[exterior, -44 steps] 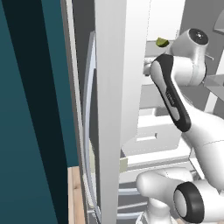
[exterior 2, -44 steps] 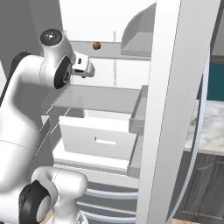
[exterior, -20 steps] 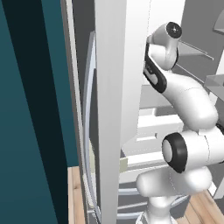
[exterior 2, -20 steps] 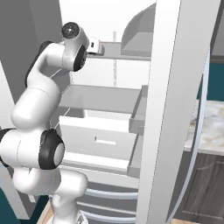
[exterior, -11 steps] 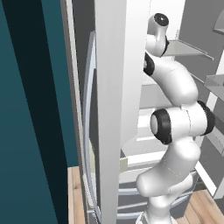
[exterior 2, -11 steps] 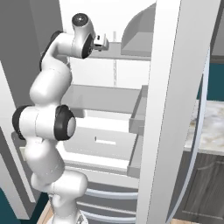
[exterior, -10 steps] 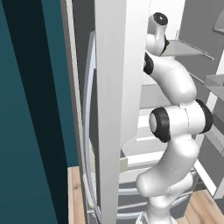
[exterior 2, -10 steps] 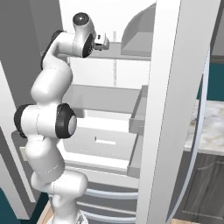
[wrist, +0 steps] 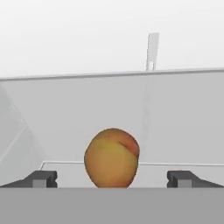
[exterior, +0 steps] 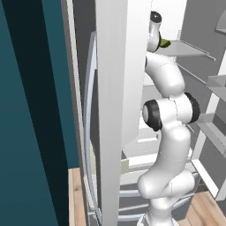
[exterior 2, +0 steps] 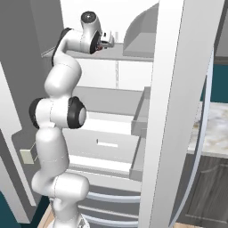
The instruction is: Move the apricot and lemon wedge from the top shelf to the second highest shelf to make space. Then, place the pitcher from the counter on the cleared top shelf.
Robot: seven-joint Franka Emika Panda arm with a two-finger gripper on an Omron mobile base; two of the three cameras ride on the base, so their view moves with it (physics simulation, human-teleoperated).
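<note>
Orange with a reddish blush up top, the apricot (wrist: 112,157) sits dead centre in the hand view, resting on the pale top shelf (wrist: 175,131) with the fridge's back wall behind it. The gripper (wrist: 112,178) has its fingers spread wide, one dark tip (wrist: 40,178) off to each side of the fruit with clear space between tip and skin, so it's lined up around the apricot but not touching it as far as I can see.

From the right base view the white arm is stretched way up, with the gripper (exterior 2: 107,43) poking in at top shelf (exterior 2: 129,55) level. The fruit itself is pretty much hidden behind the hand there; there's maybe a tiny reddish speck by the wrist, but I honestly can't tell if that's it.

In the left base view the lemon wedge (exterior: 164,43) shows as a little yellow-green bit on the top shelf (exterior: 190,47), just beside the arm's upper end. The white fridge door (exterior: 117,101) blocks a big chunk of that view.

The marbled counter (exterior 2: 209,129) is off to the right in the right base view, past the open door edge, over the dark cabinet fronts (exterior 2: 205,191). Below the top shelf there's a white drawer (exterior 2: 107,142) pushed in.
</note>
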